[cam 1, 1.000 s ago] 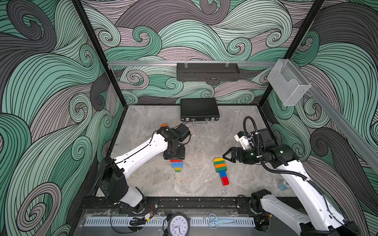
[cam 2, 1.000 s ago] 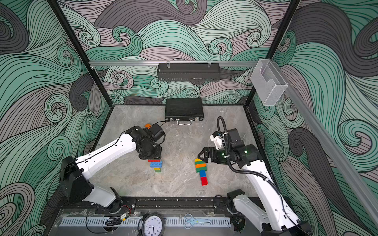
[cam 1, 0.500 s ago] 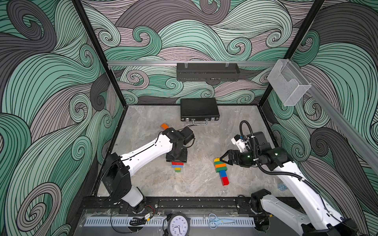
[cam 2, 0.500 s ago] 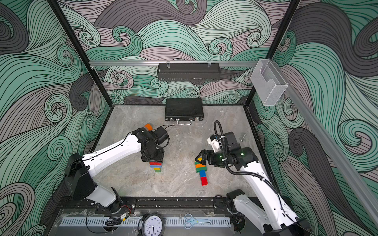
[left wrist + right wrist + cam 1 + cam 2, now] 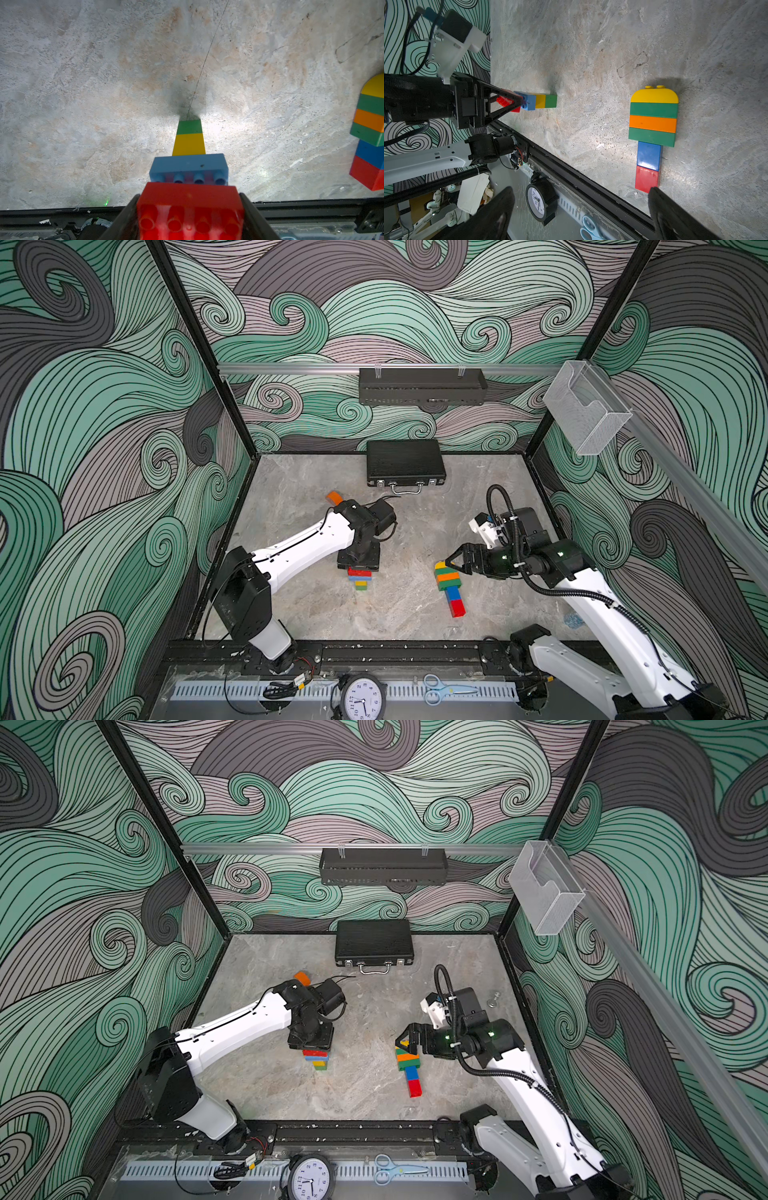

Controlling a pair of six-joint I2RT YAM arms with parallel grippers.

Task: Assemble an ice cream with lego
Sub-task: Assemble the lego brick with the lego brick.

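Left fingers (image 5: 124,220) clamped on both sides of red brick (image 5: 189,205), just above small lego tower (image 5: 360,577) standing on worktop (image 5: 316,605), with blue, yellow and green below. Right fingers (image 5: 675,218) spread wide, holding nothing, close to lego ice cream (image 5: 653,124) lying flat. Loose orange piece (image 5: 333,497) behind left arm (image 5: 307,547).

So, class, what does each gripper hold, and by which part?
Left gripper: the red brick, clamped by its short ends. Right gripper: open, holding nothing.
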